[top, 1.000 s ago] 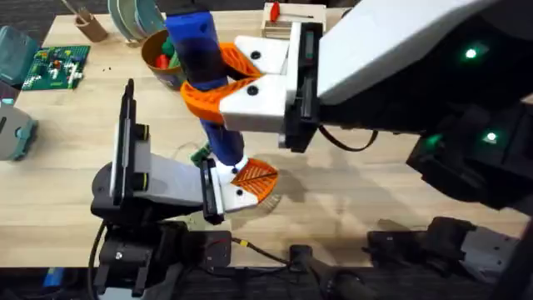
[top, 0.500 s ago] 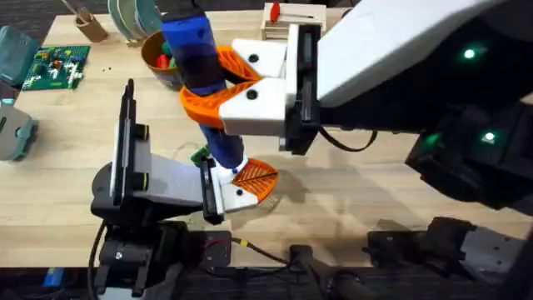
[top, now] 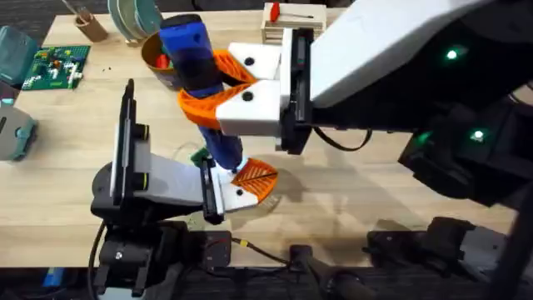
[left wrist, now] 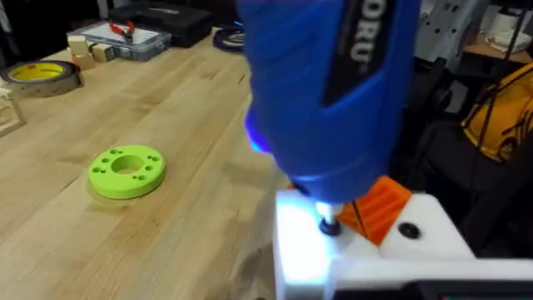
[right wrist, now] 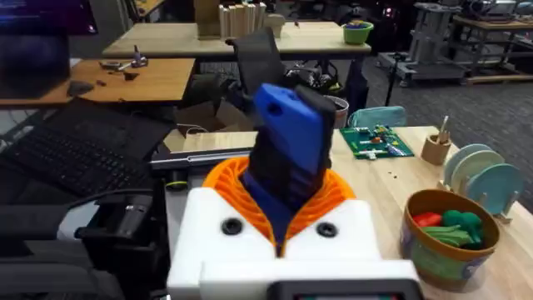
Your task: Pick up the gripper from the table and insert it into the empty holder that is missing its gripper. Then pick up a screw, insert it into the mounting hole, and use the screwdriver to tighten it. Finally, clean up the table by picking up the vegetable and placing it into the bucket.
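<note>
The right gripper (top: 223, 92), white with orange ribbed pads (right wrist: 241, 193), is clamped around the body of the blue screwdriver (top: 198, 71), which stands nearly upright over the middle of the table (top: 350, 183). In the left wrist view the screwdriver's thin metal bit (left wrist: 330, 225) points down onto the white holder (left wrist: 366, 258), and the orange gripper (left wrist: 379, 206) sits seated in that holder just behind the bit. In the overhead view the same orange gripper (top: 254, 177) lies at the tip of the left arm's tool (top: 237, 185), directly below the screwdriver's lower end. The left gripper's fingers are nearly closed. The bucket (right wrist: 450, 237) stands on the table toward its far edge, behind the screwdriver, and holds green and red toy pieces (right wrist: 454, 225). A small dark green piece (top: 200, 155) shows on the table just beside the screwdriver's lower end. A lime green ring disc (left wrist: 127, 171) lies flat on the table, apart from the holder.
</note>
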